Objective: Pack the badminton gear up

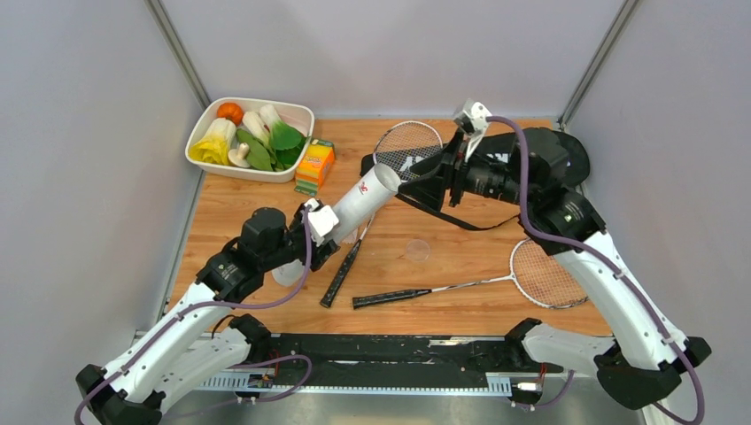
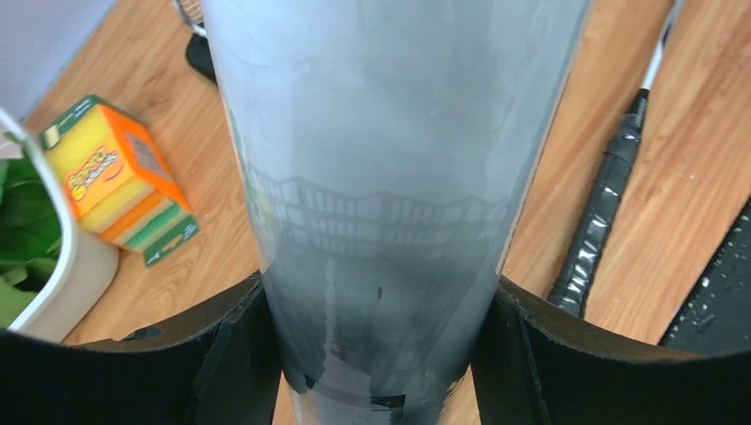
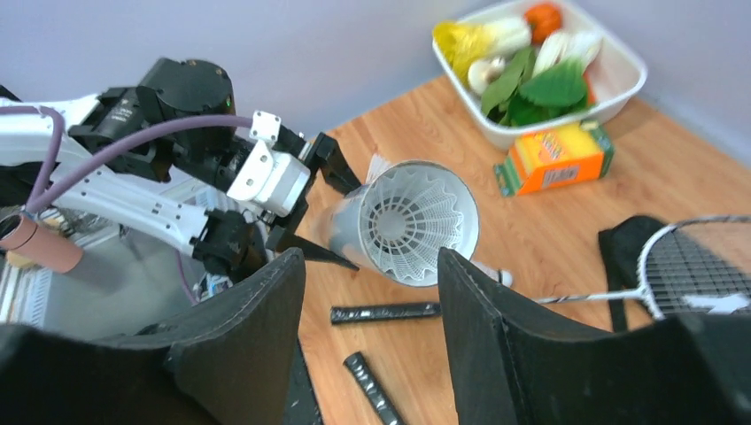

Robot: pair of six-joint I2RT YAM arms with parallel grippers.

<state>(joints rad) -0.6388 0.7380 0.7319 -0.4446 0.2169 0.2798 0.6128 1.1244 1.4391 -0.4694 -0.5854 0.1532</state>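
Left gripper (image 2: pixel 376 359) clamped around the lower part of the tilted white tube (image 1: pixel 359 202). Right gripper (image 3: pixel 370 266), jaws apart and holding nothing, faces the tube's open mouth just ahead, where a shuttlecock (image 3: pixel 409 221) sits inside.

Rackets (image 1: pixel 406 148): two; white tube (image 1: pixel 359 202): one; shuttlecocks (image 3: pixel 409 226): at least two in view; black bag (image 3: pixel 623 251): one; orange-and-green box (image 1: pixel 314 166): one; white dish (image 1: pixel 232 170): one; toy vegetables (image 1: pixel 266 142) in the dish: several, too bunched to count; clear round lid (image 1: pixel 416 250): one.
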